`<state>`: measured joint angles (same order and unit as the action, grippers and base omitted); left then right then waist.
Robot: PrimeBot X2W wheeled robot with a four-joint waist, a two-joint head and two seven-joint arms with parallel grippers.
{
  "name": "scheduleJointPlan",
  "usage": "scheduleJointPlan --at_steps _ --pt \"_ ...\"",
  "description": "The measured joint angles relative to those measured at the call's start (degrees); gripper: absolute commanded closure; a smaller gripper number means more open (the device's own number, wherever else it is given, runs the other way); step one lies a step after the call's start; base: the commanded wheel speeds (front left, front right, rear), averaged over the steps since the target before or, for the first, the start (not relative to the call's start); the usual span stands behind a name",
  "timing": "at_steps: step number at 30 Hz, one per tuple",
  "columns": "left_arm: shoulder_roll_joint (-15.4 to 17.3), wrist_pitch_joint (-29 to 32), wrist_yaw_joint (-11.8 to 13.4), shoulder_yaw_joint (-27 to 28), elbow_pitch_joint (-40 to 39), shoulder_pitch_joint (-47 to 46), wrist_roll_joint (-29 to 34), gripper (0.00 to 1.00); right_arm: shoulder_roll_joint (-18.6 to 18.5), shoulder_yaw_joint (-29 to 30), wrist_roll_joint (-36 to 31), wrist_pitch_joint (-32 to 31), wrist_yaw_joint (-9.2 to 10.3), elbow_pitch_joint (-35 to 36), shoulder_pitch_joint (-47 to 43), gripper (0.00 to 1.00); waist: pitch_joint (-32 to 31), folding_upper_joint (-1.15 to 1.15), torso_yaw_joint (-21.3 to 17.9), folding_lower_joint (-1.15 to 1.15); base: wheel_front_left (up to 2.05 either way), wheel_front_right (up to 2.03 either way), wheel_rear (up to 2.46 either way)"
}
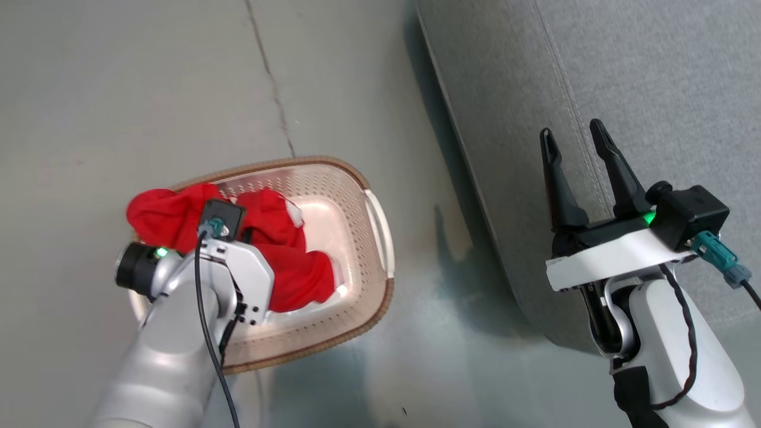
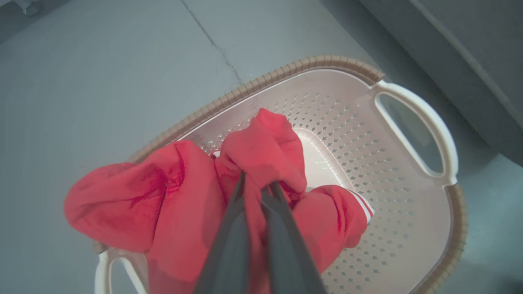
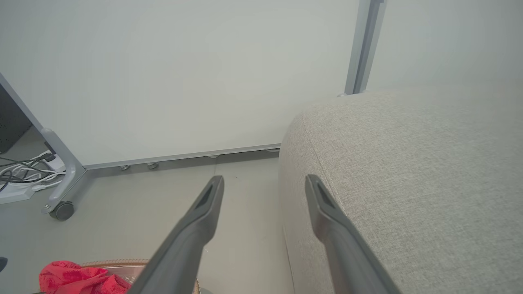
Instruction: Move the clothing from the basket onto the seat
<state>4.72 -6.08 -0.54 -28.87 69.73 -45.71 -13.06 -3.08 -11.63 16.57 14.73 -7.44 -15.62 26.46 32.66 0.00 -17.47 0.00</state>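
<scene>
Clothing (image 2: 175,196) bunched in the basket (image 2: 408,204) drapes over its rim.

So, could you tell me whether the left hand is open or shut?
Shut on the clothing: the left hand pinches a red fold.

Red clothing (image 2: 171,204) with white stripes, cream perforated basket (image 2: 392,220), grey seat (image 1: 654,77)

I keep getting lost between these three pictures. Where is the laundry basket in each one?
Head view: the basket sits left of centre, on the floor.
Left wrist view: the basket takes up the middle and right, seen from close above.
Right wrist view: a bit of the basket's brown rim peeks in at the bottom left.
Shared landmark: the red clothing piled in it, spilling over the rim on one side.
</scene>
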Motion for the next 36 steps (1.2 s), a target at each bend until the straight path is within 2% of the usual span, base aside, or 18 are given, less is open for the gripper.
scheduleJointPlan --at_steps 4,8,12,16,27,36 --pt "-1.56 -4.65 -0.98 1.78 -1.83 3.18 -3.82 1.0 -0.48 0.76 -0.98 -0.69 -0.01 0.23 -1.79 0.0 -4.36 0.0 2.75 0.0 0.0 0.0 0.0" --pt "-1.79 -7.31 -2.0 2.16 -4.97 5.52 -6.58 1.0 -1.08 1.83 -2.07 -2.78 -0.01 1.57 -3.98 0.0 -8.68 0.0 5.75 0.0 0.0 0.0 0.0" --pt "-1.88 -8.5 -2.92 1.55 -11.43 8.31 -10.22 1.0 -1.38 2.81 -2.78 -4.92 -0.01 3.26 -6.33 0.0 -12.69 0.0 8.89 0.0 0.0 0.0 0.0" --pt "-1.9 -8.92 -2.43 1.07 -18.47 11.16 -12.36 1.0 -1.55 4.02 -3.42 -6.91 -0.01 4.91 -8.93 0.0 -16.42 0.0 11.67 0.0 0.0 0.0 0.0" --pt "-0.47 -9.07 -1.85 5.14 -43.22 19.21 -10.84 1.0 -1.13 5.63 -4.14 -10.77 -0.01 9.25 -14.82 0.0 -24.02 0.0 16.16 0.0 0.0 0.0 0.0" --pt "0.97 -9.06 -1.81 5.82 -56.09 24.51 -10.2 1.0 -0.69 5.56 -4.47 -12.83 -0.02 10.72 -19.14 0.0 -29.85 0.0 16.57 0.0 0.0 0.0 0.0"
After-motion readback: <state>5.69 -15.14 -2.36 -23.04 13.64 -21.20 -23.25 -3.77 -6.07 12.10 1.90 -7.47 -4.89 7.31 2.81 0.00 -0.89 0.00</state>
